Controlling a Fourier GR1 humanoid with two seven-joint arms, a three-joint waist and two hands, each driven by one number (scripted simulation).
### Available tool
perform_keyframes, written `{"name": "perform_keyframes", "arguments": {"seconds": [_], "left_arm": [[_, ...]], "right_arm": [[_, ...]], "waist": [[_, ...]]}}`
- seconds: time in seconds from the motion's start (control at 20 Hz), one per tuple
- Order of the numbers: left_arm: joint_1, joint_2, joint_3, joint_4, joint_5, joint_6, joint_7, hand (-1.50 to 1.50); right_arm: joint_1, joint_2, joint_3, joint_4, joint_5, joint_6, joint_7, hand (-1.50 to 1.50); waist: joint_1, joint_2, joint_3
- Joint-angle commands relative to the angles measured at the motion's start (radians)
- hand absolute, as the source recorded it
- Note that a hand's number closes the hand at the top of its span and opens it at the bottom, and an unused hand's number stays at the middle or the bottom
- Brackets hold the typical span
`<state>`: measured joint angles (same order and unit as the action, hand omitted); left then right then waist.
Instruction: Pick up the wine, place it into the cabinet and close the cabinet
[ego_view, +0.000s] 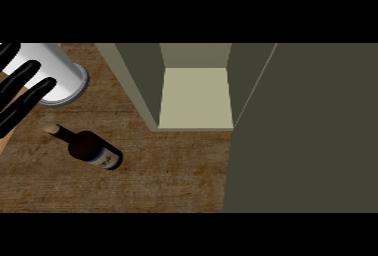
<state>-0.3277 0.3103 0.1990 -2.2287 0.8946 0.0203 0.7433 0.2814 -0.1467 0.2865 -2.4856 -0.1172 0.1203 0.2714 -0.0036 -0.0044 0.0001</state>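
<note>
While the wine bottle (90, 146) stands untouched on the brown wood-grain table (170, 175), your left robot hand (21, 95) shows at the far left with black fingers straight and apart, holding nothing. The dark glass bottle sits near and right of that hand, cork tipped toward it. The olive cabinet (193, 97) stands open further right, its pale shelf bare; the right hand is out of view.

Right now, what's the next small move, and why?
Probably bring the left robot hand down-right toward the wine bottle. Its fingers are straight and hold nothing, the bottle stands untouched on the counter, and the cabinet is already open.
</note>
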Motion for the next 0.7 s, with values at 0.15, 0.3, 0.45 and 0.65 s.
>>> {"name": "perform_keyframes", "arguments": {"seconds": [0.15, 0.3, 0.45, 0.65], "left_arm": [[0.002, 0.008, -0.013, -0.093, -0.014, 0.113, 0.062, -1.50], [0.002, 0.028, -0.006, -0.177, -0.005, 0.203, 0.122, -1.50], [-0.036, 0.066, 0.044, -0.162, -0.002, 0.212, 0.121, -1.50], [-0.094, 0.110, 0.064, -0.113, -0.007, 0.239, 0.140, -1.50]], "right_arm": [[0.016, 0.013, 0.054, -0.210, 0.020, -0.064, 0.144, -1.50], [0.062, -0.015, 0.053, -0.235, 0.017, -0.049, 0.145, -1.50], [-0.030, -0.017, 0.028, -0.236, -0.013, -0.072, 0.211, -1.50], [0.068, -0.027, 0.046, -0.217, 0.014, -0.051, 0.119, -1.50]], "waist": [[-0.003, 0.001, 0.000], [-0.004, -0.001, 0.000], [0.003, 0.000, 0.000], [-0.009, -0.001, 0.001]]}}
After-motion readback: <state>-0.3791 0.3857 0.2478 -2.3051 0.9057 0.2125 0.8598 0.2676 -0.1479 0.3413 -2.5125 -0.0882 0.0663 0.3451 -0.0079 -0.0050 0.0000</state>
